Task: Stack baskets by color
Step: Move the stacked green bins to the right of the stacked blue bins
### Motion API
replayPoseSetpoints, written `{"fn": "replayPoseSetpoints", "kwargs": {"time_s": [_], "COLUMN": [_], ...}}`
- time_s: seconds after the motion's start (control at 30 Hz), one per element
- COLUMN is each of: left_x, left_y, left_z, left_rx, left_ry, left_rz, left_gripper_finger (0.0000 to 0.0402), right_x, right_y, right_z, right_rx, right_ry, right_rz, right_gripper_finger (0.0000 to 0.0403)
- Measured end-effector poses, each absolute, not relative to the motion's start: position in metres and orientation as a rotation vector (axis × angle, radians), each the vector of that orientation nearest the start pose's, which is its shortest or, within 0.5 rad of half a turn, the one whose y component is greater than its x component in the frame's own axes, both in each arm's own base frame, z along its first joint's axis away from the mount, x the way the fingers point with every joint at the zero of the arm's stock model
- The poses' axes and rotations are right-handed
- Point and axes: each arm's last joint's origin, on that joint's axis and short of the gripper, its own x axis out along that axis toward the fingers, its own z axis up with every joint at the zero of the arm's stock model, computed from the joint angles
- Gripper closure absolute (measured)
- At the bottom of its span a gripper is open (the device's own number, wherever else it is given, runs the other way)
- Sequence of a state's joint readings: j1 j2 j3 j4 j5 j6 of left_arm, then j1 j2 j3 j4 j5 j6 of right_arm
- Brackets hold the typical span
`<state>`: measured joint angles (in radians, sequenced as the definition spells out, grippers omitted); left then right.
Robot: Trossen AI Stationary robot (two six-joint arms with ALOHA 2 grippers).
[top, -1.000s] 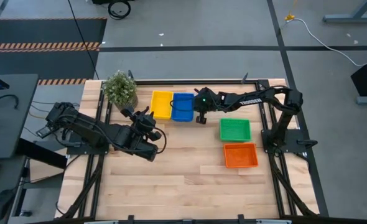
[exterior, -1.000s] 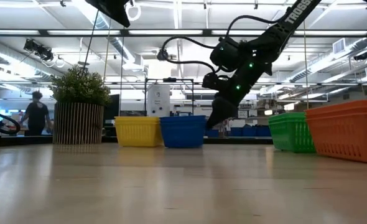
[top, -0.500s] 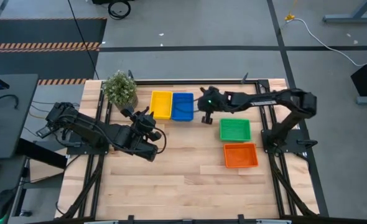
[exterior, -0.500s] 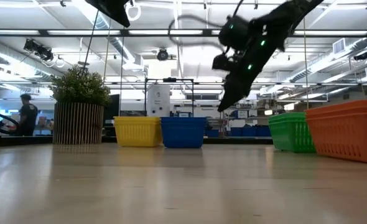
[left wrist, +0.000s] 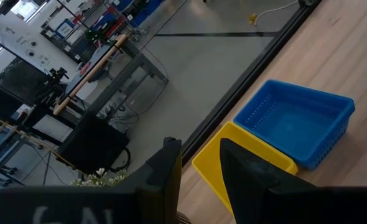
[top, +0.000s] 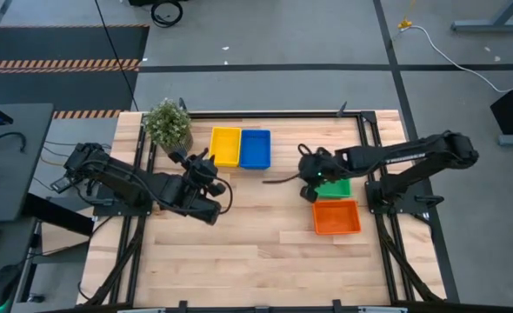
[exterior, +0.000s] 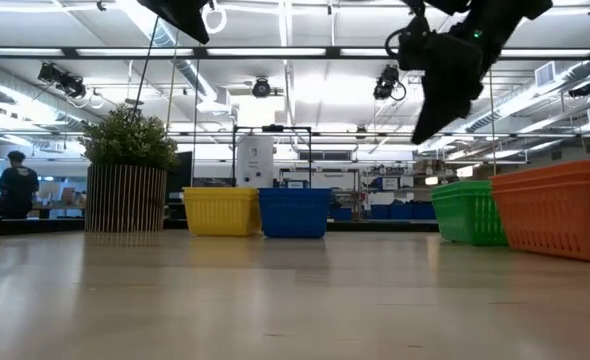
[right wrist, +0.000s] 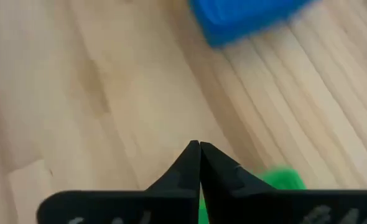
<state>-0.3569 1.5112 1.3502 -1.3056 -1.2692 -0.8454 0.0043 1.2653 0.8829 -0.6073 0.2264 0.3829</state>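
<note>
Four baskets rest on their bottoms on the table. The yellow basket (top: 226,146) and the blue basket (top: 256,149) stand side by side at the far edge. The green basket (top: 335,186) and the orange basket (top: 336,217) stand at the right. My right gripper (top: 309,177) hangs shut and holding nothing above the green basket's left end (right wrist: 283,178), fingers slanting down (exterior: 420,135). My left gripper (left wrist: 199,165) hovers open, nothing between its fingers, left of the yellow basket (left wrist: 246,155), well above the table (top: 206,165).
A small potted plant (top: 168,124) stands at the far left corner, next to the yellow basket. Bare wooden tabletop (top: 256,243) fills the middle and near half. A person (exterior: 17,185) walks in the room beyond the table.
My right gripper has left the blue basket's right side, risen and swung toward the table's right and near edges, rolling as it went. It now hangs over the green basket's left end, still shut. The baskets stand where they were.
</note>
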Motion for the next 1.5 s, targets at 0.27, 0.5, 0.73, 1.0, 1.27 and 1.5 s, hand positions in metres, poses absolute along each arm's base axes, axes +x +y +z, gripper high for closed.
{"fn": "replayPoseSetpoints", "kwargs": {"time_s": [0.27, 0.5, 0.73, 1.0, 1.27, 1.5], "left_x": [0.257, 0.251, 0.249, 0.249, 0.249, 0.250], "left_y": [-0.064, -0.066, -0.065, -0.065, -0.065, -0.065], "left_z": [0.311, 0.311, 0.310, 0.310, 0.310, 0.310], "left_rx": [0.356, 0.387, 0.381, 0.379, 0.378, 0.373], "left_ry": [0.607, 0.634, 0.654, 0.652, 0.652, 0.649], "left_rz": [1.051, 1.050, 1.047, 1.048, 1.049, 1.050], "left_gripper_finger": [0.0285, 0.0285, 0.0285, 0.0285, 0.0285, 0.0285], "right_x": [0.230, 0.247, 0.253, 0.257, 0.267, 0.285], "right_y": [-0.022, -0.025, -0.026, -0.027, -0.035, -0.057], "right_z": [0.228, 0.203, 0.179, 0.167, 0.172, 0.181], "right_rx": [0.480, 0.587, 0.602, 0.433, 0.023, -0.243], "right_ry": [1.074, 1.109, 1.203, 1.304, 1.267, 1.103], "right_rz": [-0.555, -0.658, -0.758, -0.667, -0.403, -0.242], "right_gripper_finger": [0.0295, 0.0177, 0.0153, 0.0262, 0.0385, 0.0375]}}
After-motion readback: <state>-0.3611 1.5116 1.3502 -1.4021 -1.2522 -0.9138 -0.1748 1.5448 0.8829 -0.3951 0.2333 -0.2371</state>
